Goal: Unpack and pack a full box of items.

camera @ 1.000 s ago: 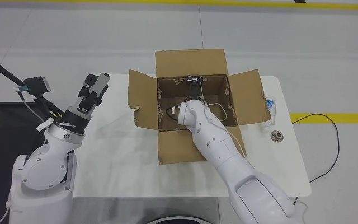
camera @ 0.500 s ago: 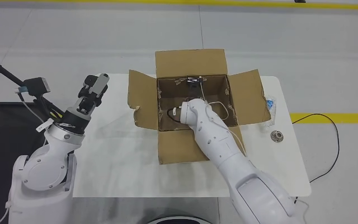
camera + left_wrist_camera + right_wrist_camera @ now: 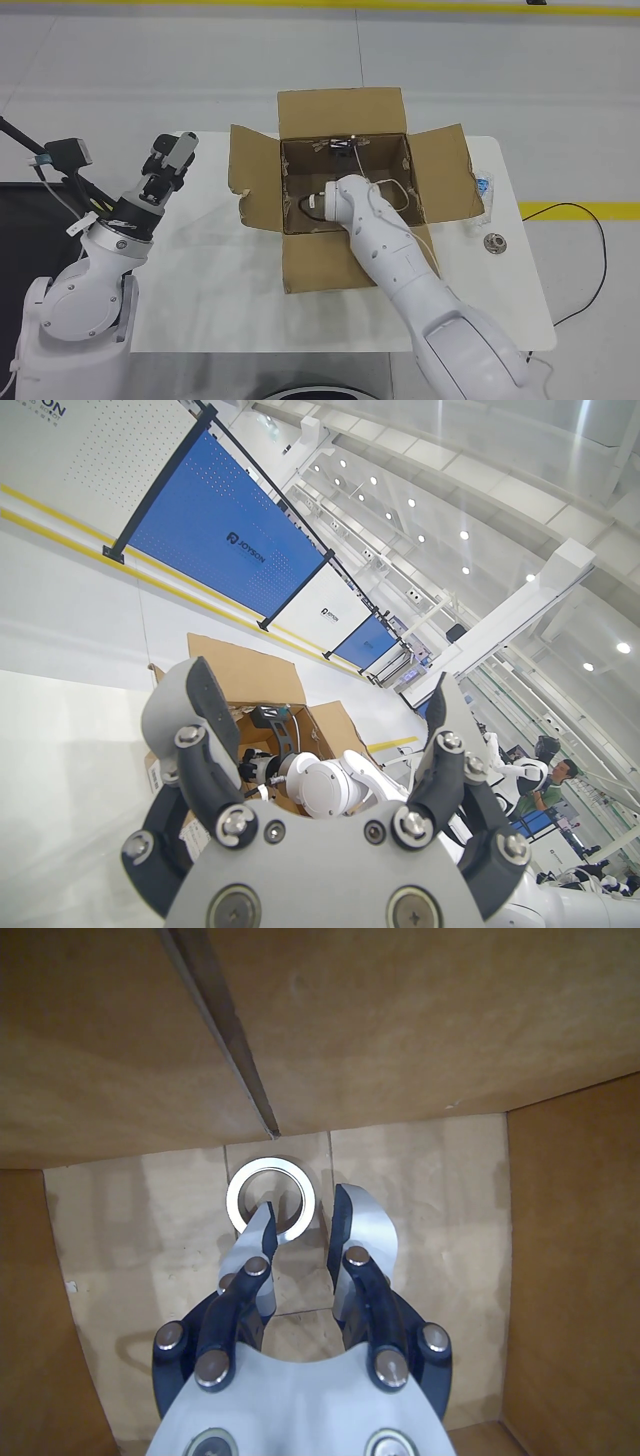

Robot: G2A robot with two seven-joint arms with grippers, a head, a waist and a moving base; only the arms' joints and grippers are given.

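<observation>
The open cardboard box (image 3: 345,110) stands at the table's middle with its flaps spread. My right arm (image 3: 352,205) goes down into it. Inside, a flat metal ring (image 3: 271,1163) lies against the taped cardboard panel (image 3: 425,1178). My right gripper (image 3: 304,1200) is open at the ring: one fingertip (image 3: 265,1223) sits over the ring's hole, the other finger (image 3: 350,1213) is outside the rim. My left gripper (image 3: 322,675) is open with nothing in it, held up over the table's left part (image 3: 172,150) and facing the box (image 3: 260,670).
Right of the box, a small clear bag (image 3: 482,185) and a round metal flanged part (image 3: 494,242) lie on the white table (image 3: 220,290). Brown box walls (image 3: 400,1028) close in around the right gripper. A black stand (image 3: 60,160) rises at the far left.
The right arm has shifted very slightly inside the box. The left arm and the things on the table stay where they were.
</observation>
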